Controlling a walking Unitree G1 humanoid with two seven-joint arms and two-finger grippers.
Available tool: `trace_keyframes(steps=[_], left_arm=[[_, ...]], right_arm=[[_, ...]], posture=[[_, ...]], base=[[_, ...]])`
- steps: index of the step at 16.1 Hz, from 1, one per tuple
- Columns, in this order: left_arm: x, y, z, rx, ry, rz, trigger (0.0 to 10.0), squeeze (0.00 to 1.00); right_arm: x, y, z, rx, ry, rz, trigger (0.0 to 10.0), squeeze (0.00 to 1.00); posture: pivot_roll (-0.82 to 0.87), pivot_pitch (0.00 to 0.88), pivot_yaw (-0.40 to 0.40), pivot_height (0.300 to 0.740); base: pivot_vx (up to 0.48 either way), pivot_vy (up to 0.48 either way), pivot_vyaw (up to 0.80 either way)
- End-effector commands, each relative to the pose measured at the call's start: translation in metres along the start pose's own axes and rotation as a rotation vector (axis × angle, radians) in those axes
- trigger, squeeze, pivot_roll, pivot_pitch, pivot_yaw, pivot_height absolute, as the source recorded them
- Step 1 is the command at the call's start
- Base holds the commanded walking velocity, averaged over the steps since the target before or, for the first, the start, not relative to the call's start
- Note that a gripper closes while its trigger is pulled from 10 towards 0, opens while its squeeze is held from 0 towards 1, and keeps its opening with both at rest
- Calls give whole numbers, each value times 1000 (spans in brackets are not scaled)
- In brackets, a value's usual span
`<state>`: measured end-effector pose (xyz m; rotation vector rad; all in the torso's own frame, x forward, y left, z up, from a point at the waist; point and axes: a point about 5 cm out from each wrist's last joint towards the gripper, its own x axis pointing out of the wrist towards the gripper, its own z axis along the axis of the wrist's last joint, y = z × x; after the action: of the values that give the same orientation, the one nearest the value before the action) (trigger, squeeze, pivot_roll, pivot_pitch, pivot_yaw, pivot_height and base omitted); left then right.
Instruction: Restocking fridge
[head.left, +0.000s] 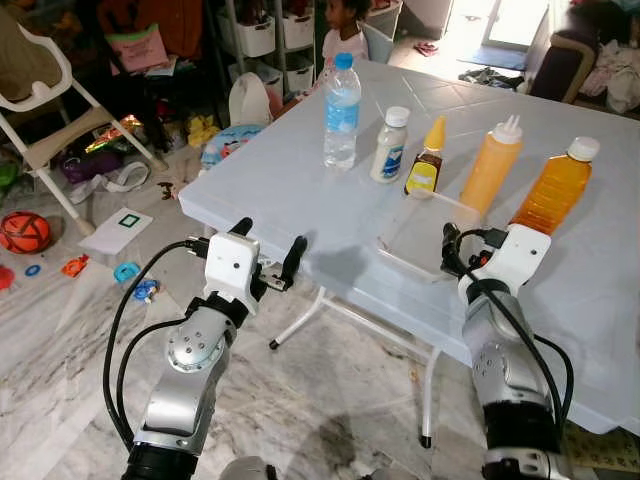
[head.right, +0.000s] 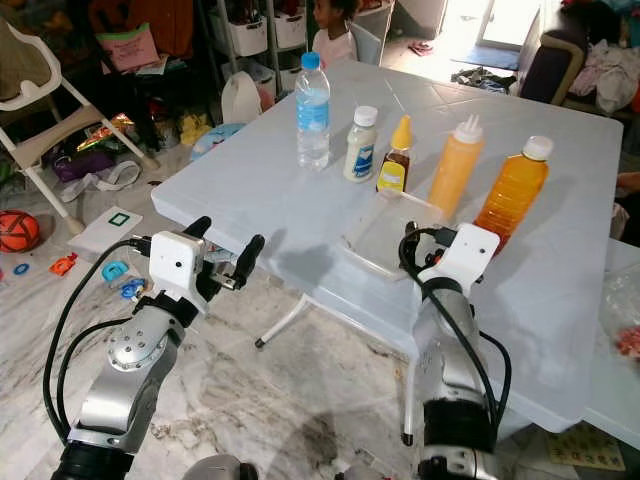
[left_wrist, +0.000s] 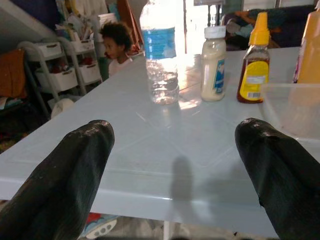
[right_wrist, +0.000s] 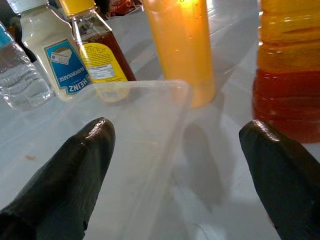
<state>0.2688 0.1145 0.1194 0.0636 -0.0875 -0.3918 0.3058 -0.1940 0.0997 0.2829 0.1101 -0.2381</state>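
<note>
both arms are raised at the near edge of the surface (head.left: 300, 190), likely squaring up to pick the goods lined along it. the left gripper (head.left: 268, 250) hangs just off the near corner, fingers (left_wrist: 75, 165) spread wide and holding nothing, aimed toward the water bottle (head.left: 341, 110). the right gripper (right_wrist: 175, 165) sits over the surface, fingers apart and empty, straddling the near corner of the tray (head.left: 425, 235), so that looks like its first target.

the tray is clear plastic and holds nothing; it would probably serve to carry the bottles to the fridge. just behind it stand the sauce bottle (head.left: 427, 160), dark liquid under a yellow cap, and the orange squeeze bottle (head.left: 492, 165), nearly full. the juice bottle (head.left: 555, 185) stands beside the right wrist, full. the white bottle (head.left: 389, 145) and water bottle stand farther left, the water bottle nearly full.
</note>
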Motion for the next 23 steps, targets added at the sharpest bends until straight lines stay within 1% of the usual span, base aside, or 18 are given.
trace_keyframes(steps=[1,2,3,4,5,7,8,12,18,23], left_arm=[[-1,0,5,13,-11,-7,10000,0],[-2,0,5,16,-9,-10,10000,0],[-2,1,5,18,-7,-12,10000,0],[-2,1,5,20,-5,-15,10000,0],[-3,0,5,21,-3,-17,10000,0],[-3,-1,5,24,0,-25,10000,0],[-3,-1,5,26,1,-30,10000,0],[-2,-2,5,25,3,-40,10000,0],[-2,-3,5,31,5,-46,10000,0],[-1,-4,5,36,2,-50,10000,0]], right_arm=[[3,4,-2,25,28,7,10000,0],[5,8,-3,45,44,18,10000,0],[5,11,-3,63,50,27,8980,0],[5,14,-5,80,62,33,3647,0],[5,14,-6,90,68,32,39,0],[4,16,-9,130,97,24,0,0],[2,16,-12,169,115,10,0,0],[-1,20,-14,253,144,-2,0,0],[-1,15,-16,274,156,-23,0,0],[1,15,-14,274,153,-24,0,0]], posture=[[32,0,25,740],[36,0,25,740],[36,0,26,740],[36,0,27,740],[37,0,28,740],[37,1,30,740],[37,1,31,740],[32,2,33,740],[48,0,31,740],[45,0,28,740]], base=[[0,0,0],[0,0,0],[0,0,0],[0,0,0],[0,0,0],[0,0,0],[0,0,0],[0,0,0],[0,0,0],[0,0,0]])
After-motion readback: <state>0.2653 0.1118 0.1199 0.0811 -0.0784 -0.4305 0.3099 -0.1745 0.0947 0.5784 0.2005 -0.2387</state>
